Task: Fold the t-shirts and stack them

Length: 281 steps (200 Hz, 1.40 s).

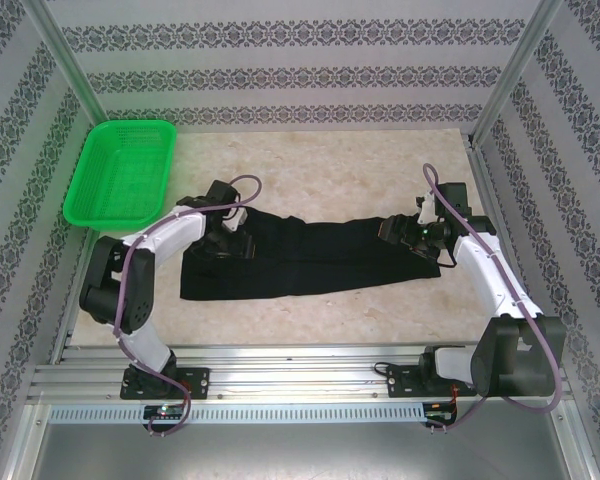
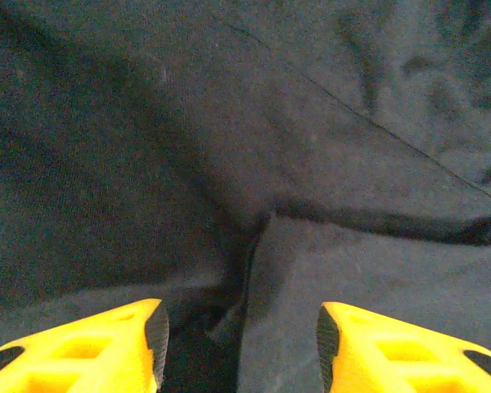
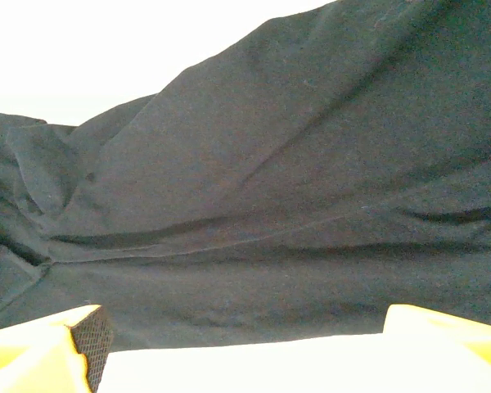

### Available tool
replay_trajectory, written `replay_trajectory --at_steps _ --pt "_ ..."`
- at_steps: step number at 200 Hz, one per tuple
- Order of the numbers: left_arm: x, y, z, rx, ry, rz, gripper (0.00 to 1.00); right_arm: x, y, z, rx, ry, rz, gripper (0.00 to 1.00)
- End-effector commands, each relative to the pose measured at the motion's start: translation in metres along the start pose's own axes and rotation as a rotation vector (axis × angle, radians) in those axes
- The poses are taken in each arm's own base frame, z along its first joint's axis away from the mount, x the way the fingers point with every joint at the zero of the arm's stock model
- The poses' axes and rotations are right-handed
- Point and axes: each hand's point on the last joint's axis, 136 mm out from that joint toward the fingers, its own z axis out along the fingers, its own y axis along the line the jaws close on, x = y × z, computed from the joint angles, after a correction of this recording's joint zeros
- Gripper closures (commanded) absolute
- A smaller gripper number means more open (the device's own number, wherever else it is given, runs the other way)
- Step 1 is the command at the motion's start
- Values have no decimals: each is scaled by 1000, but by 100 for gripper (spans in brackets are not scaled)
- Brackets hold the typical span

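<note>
Table (image 1: 380,160): beige mottled top, taking up about a third of the top view.

Black t-shirt (image 1: 310,262) is lying flat at table centre as 1 long band, running 9 o'clock to 3 o'clock. Its near edge is looking straight; the far edge is sagging a bit at the middle. Logo and tag: can't tell from here.

Green mesh basket (image 1: 120,172) is sitting at the table's 10 o'clock corner, well apart from the shirt.

Left gripper (image 1: 230,238) is hanging over the shirt's 9 o'clock end. On the left wrist cam its 2 yellow fingers (image 2: 106,344) are standing apart, and a dark ridge of cloth is rising in the gap without filling it. Reading that as jaws parted, nothing pinched. A seam is running diagonally toward 4 o'clock across the fabric ahead.

Right gripper (image 1: 395,232) is sitting at the shirt's 3 o'clock end. On the right wrist cam its fingers (image 3: 49,352) are spread wide, with bare bright table between them and the shirt's edge lying just beyond the tips. Jaws wide, not holding anything.
</note>
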Motion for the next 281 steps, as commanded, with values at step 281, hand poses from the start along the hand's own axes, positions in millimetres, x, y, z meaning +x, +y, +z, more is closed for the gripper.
replay_trajectory --at_steps 281 --pt "-4 -70 -31 109 -229 0 29 -11 -38 -10 140 -26 122 13"
